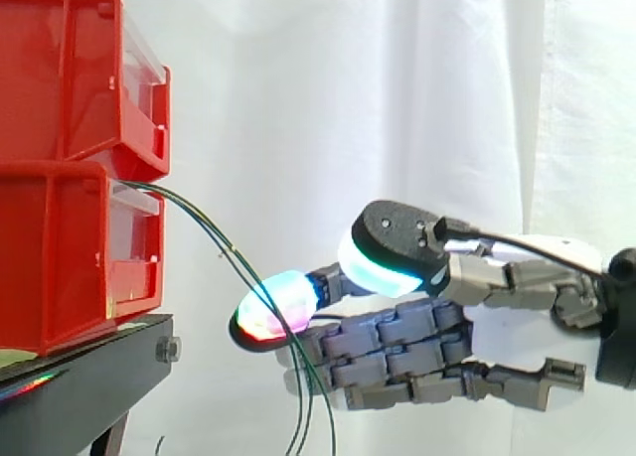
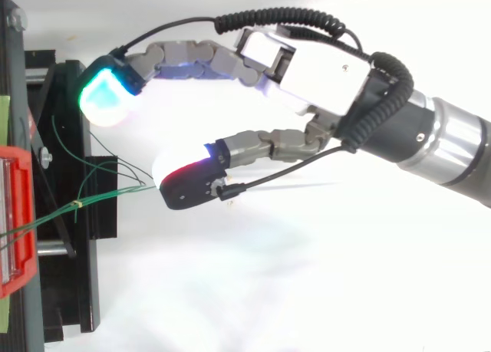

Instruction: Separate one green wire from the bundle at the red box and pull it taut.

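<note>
A bundle of thin green wires (image 1: 199, 213) comes out between the two stacked red bins (image 1: 60, 257) and arcs down to the right. From above, the green wires (image 2: 100, 196) run from the red bin (image 2: 19, 222) to the pad of my hand (image 2: 322, 76). A small tie binds them near the bin. My hand (image 1: 417, 342) reaches in from the right with bent, spread fingers. The wires pass beside the magenta-glowing fingertip (image 1: 268, 312) and hang across the lower fingers. The thumb stands above them, apart, so nothing is pinched.
The bins rest on a black stand (image 1: 89, 367) at the left, with its frame (image 2: 77, 275) below the wires in the top view. A white curtain hangs behind. Open room lies right of the stand and beneath my hand.
</note>
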